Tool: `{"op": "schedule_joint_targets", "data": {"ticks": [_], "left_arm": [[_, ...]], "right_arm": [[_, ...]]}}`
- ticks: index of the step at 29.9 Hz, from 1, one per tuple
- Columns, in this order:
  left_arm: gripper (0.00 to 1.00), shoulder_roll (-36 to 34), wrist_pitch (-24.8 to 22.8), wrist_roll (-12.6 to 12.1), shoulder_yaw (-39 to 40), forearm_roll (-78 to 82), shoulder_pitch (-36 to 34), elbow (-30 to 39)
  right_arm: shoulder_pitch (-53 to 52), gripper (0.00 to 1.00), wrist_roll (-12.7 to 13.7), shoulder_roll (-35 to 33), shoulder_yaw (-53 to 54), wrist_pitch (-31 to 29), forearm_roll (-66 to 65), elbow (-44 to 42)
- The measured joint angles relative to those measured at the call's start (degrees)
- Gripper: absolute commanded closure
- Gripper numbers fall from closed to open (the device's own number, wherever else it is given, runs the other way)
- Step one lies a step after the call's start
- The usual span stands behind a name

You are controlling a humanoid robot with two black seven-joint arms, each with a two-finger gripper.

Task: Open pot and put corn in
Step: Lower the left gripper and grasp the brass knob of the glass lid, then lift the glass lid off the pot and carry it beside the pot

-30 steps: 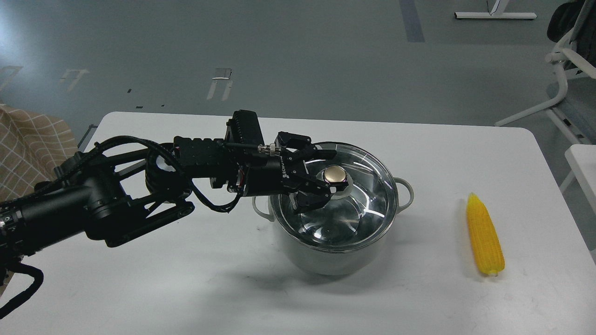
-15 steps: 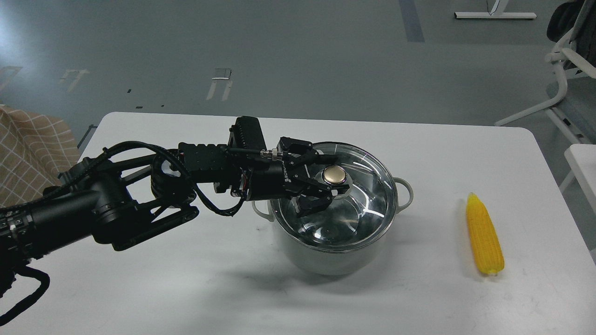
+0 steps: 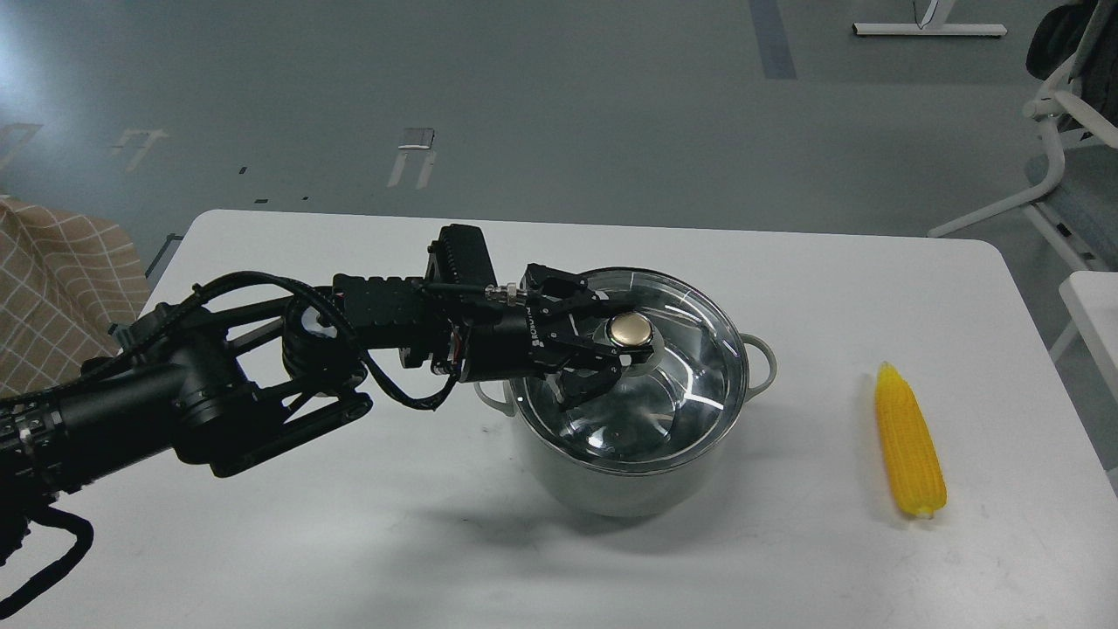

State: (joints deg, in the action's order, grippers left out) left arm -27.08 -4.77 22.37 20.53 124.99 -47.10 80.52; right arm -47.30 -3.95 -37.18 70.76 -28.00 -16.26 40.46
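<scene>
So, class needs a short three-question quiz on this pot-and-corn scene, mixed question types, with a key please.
1. True or false: the glass lid sits on the pot.
2. The corn lies: A) inside the pot, B) on the table right of the pot, C) in a gripper.
3. Which part of the lid does the left gripper surround?

Key: 1 true; 2 B; 3 the gold knob.

White table (image 3: 349,542), checked cloth (image 3: 61,288) left, chair (image 3: 1066,131) right.
</scene>
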Motion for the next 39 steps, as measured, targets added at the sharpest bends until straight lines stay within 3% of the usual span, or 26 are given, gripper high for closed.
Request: {"op": "schedule_joint_targets", "data": {"ticks": [7,13,24,33,39], "left_arm": [[0.69,-1.52,-0.28,0.01,2.59,-1.02,-1.99,2.69],[0.69,-7.14,-0.36,0.21,3.77,-2.03,-3.82,5.41],[0.69,-30.20,3.57,0.84,4.87,-14.69,-2.76,7.01],[0.69,-38.92,11.22,0.50,4.45,-15.77,10.45,3.07],[0.69,-37.27,15.46,0.41,4.51,-16.00,17.27,-7.96]], "right_arm": [[0.01,0.00,0.00,0.02,0.00,0.00,0.00,-0.06],[0.01,0.00,0.00,0.08,0.00,0.00,-0.05,-0.05],[0.84,0.00,0.00,-0.25,0.09,0.00,-0.08,0.05],[0.90,0.00,0.00,-0.18,0.15,0.00,-0.16,1.19],[0.92,0.00,0.00,-0.48,0.08,0.00,-0.18,1.15]]}}
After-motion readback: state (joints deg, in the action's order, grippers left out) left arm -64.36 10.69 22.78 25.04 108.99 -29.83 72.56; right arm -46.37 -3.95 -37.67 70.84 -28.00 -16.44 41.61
